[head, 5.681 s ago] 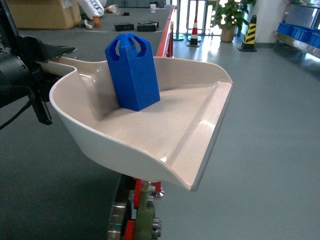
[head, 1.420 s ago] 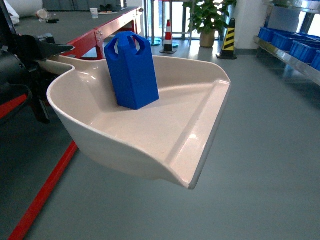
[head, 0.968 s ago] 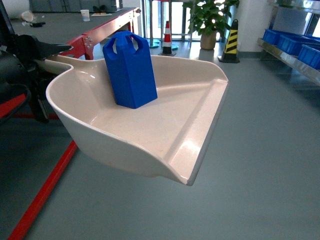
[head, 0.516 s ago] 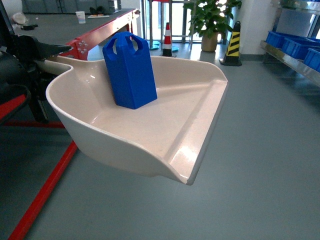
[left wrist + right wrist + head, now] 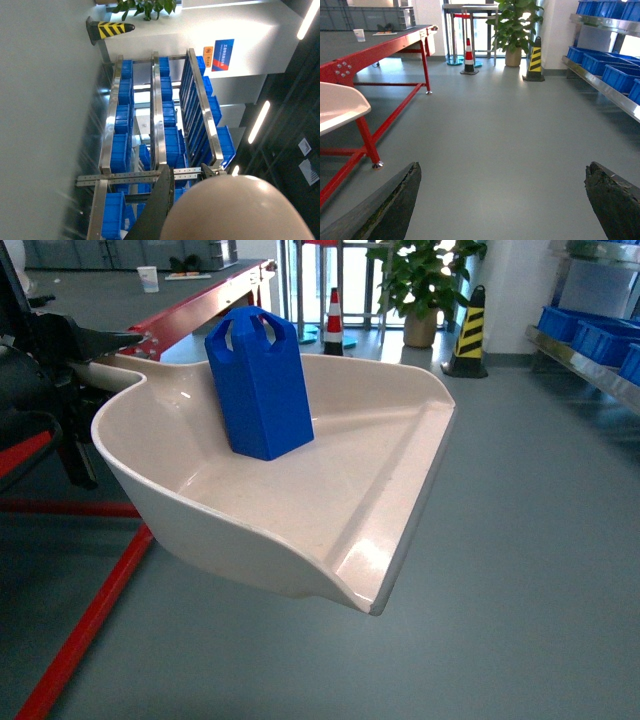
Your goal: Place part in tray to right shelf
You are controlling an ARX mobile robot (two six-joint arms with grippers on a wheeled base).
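Part (image 5: 260,382) upright in tray (image 5: 330,510); left tool (image 5: 95,350) grips handle; no readable writing.

A red-framed table (image 5: 375,55), traffic cone (image 5: 469,57), potted plant (image 5: 512,30), striped bollard (image 5: 535,60) and blue crates (image 5: 600,62) stand far beyond the fingers.

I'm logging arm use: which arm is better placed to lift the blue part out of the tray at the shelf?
Right: its gripper is open and empty, while the left gripper holds the tray carrying the part.

view swung right | red table (image 5: 190,310) receded | shelf (image 5: 600,365) nearer
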